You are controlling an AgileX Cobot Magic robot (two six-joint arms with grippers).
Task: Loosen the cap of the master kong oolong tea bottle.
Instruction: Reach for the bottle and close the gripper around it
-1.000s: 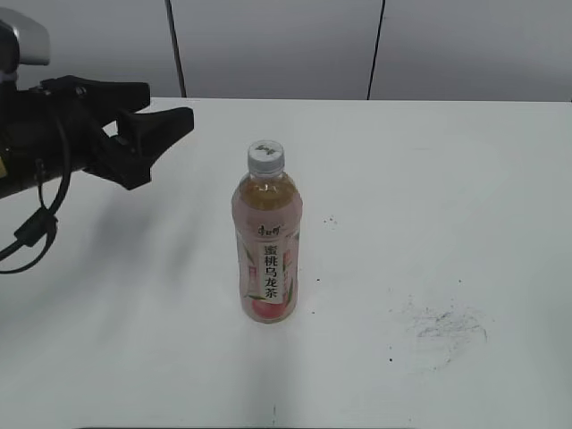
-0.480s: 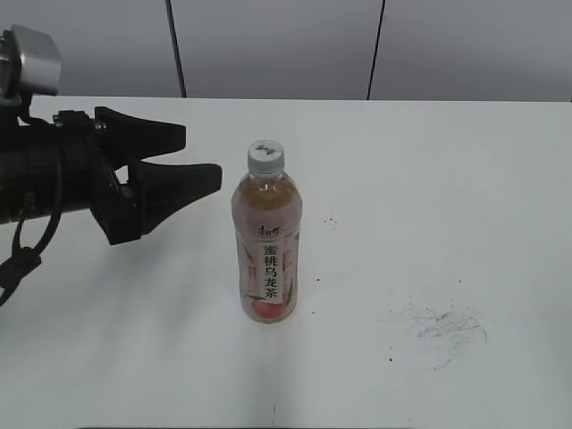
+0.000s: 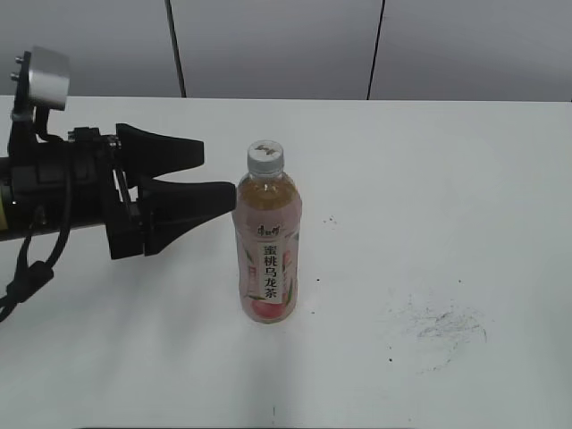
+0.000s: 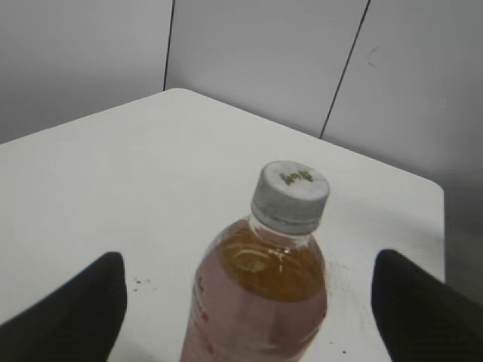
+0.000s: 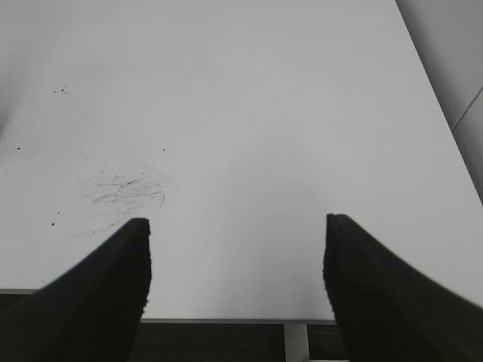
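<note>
Bottle (image 3: pixel 266 241) of peach oolong tea stands upright near the middle of the white table (image 3: pixel 429 179), its long axis straight up and down, with the ribbed grey-white cap (image 3: pixel 265 157) screwed on at the top. I come at it from the left with my left gripper (image 3: pixel 213 172), which lies roughly level at the height of the shoulder and neck, jaws spread wide and holding nothing; one fingertip looks to be just beside or touching the shoulder of the bottle in the side view, though I cannot tell which from here. From my left wrist the bottle sits between the two dark fingertips, about midway and apart from both, the cap above and beyond them. My right gripper (image 5: pixel 235 286) is out of the side view and looks down on a bare, scuffed stretch of table near its front edge, jaws wide apart and empty, well away from the bottle. So my left arm is clearly the nearer one. I judge that the coming move turns on bringing the open jaws further in around the body so the bottle is steadied before the cap gets twisted; a push on the shoulder could tip such a slim, tall thing
</note>
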